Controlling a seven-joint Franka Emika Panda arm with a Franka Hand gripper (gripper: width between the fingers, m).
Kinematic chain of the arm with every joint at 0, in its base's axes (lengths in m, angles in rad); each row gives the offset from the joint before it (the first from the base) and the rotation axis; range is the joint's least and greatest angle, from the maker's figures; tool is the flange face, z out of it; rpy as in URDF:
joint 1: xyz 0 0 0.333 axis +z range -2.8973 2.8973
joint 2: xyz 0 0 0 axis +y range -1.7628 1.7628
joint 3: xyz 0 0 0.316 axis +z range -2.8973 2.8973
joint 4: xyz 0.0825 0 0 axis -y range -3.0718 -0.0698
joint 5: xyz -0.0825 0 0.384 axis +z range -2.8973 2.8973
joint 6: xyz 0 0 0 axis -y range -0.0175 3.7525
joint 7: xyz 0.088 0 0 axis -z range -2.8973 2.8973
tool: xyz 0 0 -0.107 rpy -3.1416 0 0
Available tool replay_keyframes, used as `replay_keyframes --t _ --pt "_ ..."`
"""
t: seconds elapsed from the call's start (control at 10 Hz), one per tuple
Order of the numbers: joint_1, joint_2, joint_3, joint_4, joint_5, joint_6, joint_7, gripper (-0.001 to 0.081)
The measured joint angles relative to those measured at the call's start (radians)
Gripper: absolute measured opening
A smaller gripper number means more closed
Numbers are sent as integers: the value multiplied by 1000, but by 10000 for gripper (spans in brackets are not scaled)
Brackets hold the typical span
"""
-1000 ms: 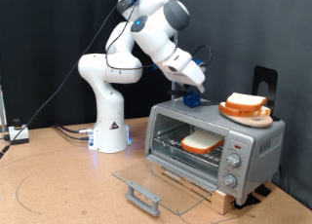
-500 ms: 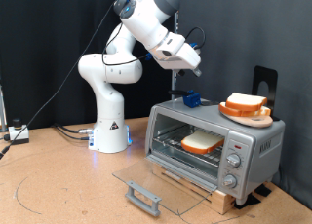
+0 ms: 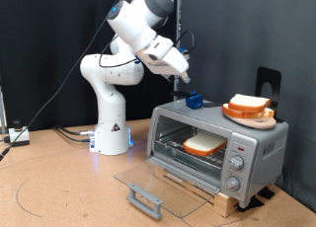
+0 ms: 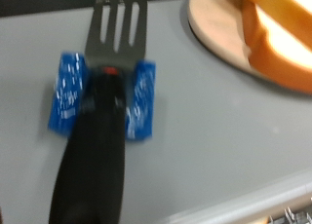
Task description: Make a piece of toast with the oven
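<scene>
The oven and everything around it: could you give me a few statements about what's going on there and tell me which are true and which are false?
1. The oven has its glass door folded down open. True.
2. A piece of toast lies on the rack inside. True.
3. The orange plate on top of the oven is bare. False: it carries two more slices of bread.
4. The claw is reaching inside the oven. False: it hangs in the air above the oven's top.
5. A black spatula rests in a blue holder on the oven's top. True.
6. The oven's knobs sit at the exterior view's left. False: they are at its right end.
</scene>
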Motion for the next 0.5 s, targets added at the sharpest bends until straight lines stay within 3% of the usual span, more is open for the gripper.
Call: replay_keyframes --t 0.5 --pt "-120 161 -85 51 -127 -9 -126 809"
